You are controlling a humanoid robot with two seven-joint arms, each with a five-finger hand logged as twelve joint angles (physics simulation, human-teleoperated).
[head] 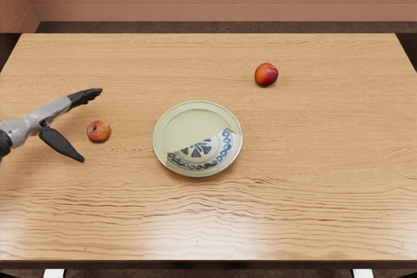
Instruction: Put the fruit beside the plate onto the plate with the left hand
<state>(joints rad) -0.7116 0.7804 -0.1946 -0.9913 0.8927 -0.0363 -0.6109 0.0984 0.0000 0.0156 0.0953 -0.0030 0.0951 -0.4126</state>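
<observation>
A small red-orange fruit (98,131) lies on the wooden table just left of the plate (189,125), a pale green dish with a blue pattern on its lower right. My left hand (83,125) comes in from the left edge with fingers and thumb spread wide, one above and one below, just left of that fruit and not touching it. A second red-orange fruit (266,74) sits farther back, to the right of the plate. No right arm shows.
The wooden table (313,180) fills the view, with its front edge near the bottom and a wall behind its far edge.
</observation>
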